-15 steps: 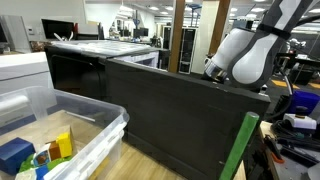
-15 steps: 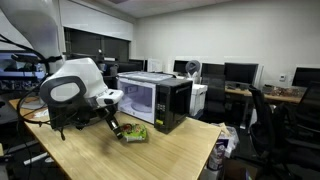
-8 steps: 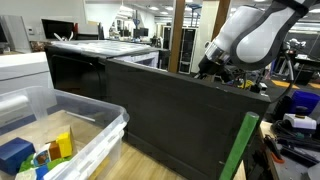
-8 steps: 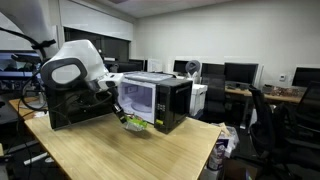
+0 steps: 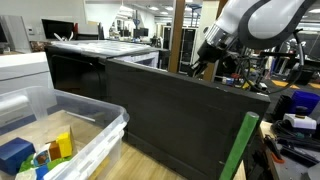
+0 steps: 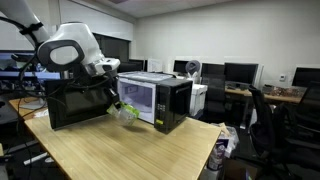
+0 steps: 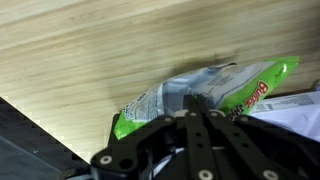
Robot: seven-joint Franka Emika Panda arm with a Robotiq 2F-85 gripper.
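Note:
My gripper (image 7: 196,101) is shut on a green and silver snack bag (image 7: 215,88) and holds it in the air above the wooden table (image 7: 90,50). In an exterior view the bag (image 6: 125,111) hangs under the gripper (image 6: 118,104), clear of the tabletop (image 6: 130,150), in front of a black microwave (image 6: 160,100). In an exterior view the arm's wrist (image 5: 212,45) shows above the microwave's dark open door (image 5: 170,110); the bag is hidden there.
The microwave's black open door stands at the back left of the table. A clear plastic bin (image 5: 70,130) holds coloured toys. Office chairs and monitors (image 6: 240,75) stand behind.
The arm has risen and lifted the snack bag off the table, carrying it up toward the microwave front.

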